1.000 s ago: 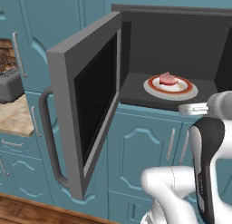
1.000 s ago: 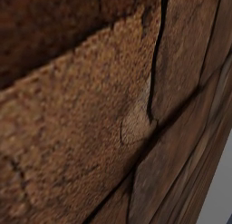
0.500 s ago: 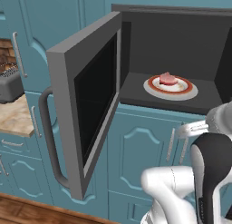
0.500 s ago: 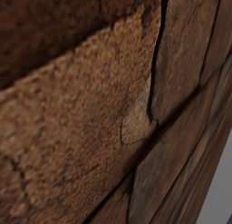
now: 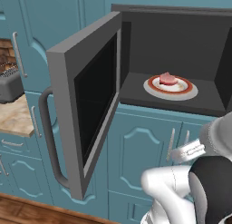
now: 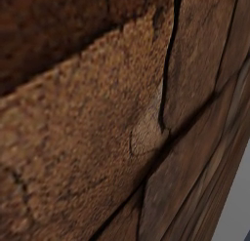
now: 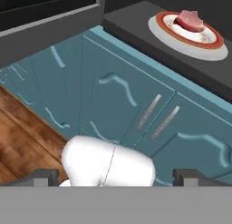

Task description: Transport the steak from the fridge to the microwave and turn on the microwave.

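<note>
The steak (image 5: 167,78) already lies on a round plate (image 5: 192,92) on the floor of the microwave (image 5: 217,46), so the carrying part of the task looks finished. What remains, judging from the scene, is to swing the microwave door (image 5: 86,105) shut and press the start button; the door stands wide open, hinged at the left, with its curved bar handle (image 5: 47,141) facing out into the room. No button panel can be made out from here.

The gripper (image 7: 115,177) sits low, in front of the teal cupboards (image 7: 136,105) below the microwave. In the hand view its two dark finger tips stand far apart at the bottom edge with nothing between them, so the jaws are fully spread and empty. The same view looks up across the cupboard doors to the plate and steak at the top right, well apart from the gripper.

Compared with a second ago, the arm has dropped and drawn back: the wrist that was level with the microwave's lower lip is now lower, against the cupboard fronts. The steak, plate and door have not shifted. The right base view still faces a brown brick wall (image 6: 97,113) at close range, unchanged.
</note>
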You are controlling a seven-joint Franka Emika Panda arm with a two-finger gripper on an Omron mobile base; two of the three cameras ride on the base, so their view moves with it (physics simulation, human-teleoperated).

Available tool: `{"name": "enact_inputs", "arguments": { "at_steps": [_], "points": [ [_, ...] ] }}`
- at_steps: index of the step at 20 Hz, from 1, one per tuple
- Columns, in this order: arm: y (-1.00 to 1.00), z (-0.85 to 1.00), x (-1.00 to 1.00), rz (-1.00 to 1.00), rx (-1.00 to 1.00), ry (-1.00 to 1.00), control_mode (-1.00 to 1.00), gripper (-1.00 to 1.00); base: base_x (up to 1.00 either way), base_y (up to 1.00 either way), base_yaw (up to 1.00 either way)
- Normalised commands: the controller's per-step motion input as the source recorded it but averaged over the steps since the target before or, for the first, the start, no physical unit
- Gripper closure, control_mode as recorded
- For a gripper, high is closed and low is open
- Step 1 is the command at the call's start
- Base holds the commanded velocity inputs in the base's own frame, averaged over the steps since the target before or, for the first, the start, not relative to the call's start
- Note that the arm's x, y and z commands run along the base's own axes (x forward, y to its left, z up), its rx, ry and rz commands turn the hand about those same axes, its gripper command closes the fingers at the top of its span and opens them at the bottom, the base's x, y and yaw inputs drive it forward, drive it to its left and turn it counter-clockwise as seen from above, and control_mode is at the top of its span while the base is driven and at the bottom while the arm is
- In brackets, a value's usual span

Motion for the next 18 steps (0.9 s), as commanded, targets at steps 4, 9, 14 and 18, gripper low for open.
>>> {"name": "enact_inputs", "arguments": {
  "at_steps": [4, 9, 14, 18],
  "points": [
    [0.56, -0.34, -0.35, 0.13, -0.19, -0.01, -1.0, -1.0, 0.0, 0.0, 0.0],
    [0.6, -0.27, -0.4, 0.1, -0.27, -0.07, -1.0, -1.0, 0.0, 0.0, 0.0],
    [0.47, -0.16, -0.52, 0.11, -0.24, -0.16, -1.0, -1.0, 0.0, 0.0, 0.0],
    [0.5, -0.18, -0.3, 0.08, -0.24, -0.11, -1.0, -1.0, 0.0, 0.0, 0.0]
  ]
}}
